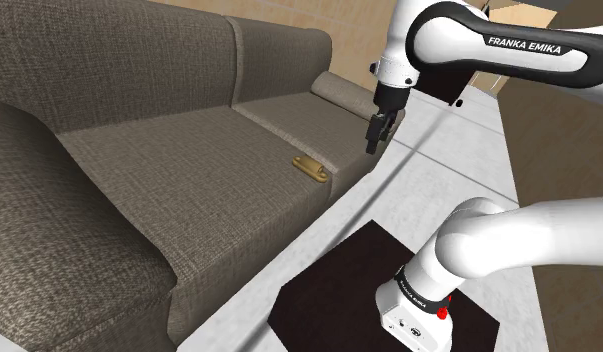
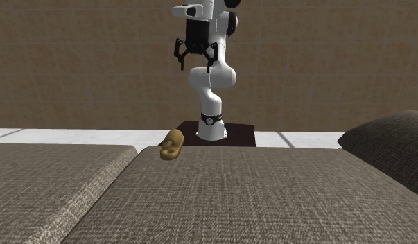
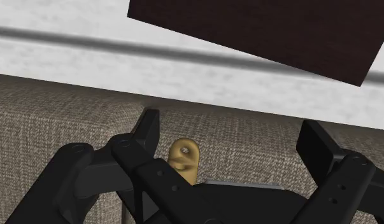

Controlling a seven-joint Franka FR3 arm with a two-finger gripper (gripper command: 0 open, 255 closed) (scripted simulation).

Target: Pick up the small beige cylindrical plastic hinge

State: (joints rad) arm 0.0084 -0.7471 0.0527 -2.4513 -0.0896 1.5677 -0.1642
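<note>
1. One small tan hinge [image 1: 310, 168] lies flat on the grey-brown sofa seat cushion [image 1: 189, 160], close to the cushion's front edge and touching nothing else.
2. One black gripper [image 1: 381, 130] hangs in the air, apart from the hinge. In the shoulder view the hinge sits below it and off to the left.
3. Its jaws stand wide apart and hold nothing. The wrist view shows the fingers [image 3: 148, 130] spread, with the hinge between them and far beneath, nearer one finger than the other.
4. In the shoulder view the hinge's long axis runs roughly toward the cushion's front edge. In the wrist view it appears to lie across the line joining the two fingers, so closing would likely pinch its narrow width.
5. By my reading, the reach has barely begun. The next move calls for a descent, plus a small sideways shift to centre the hinge between the jaws.
6. Soft fabric under a thin piece may let it tilt or sink when pressed.
</note>
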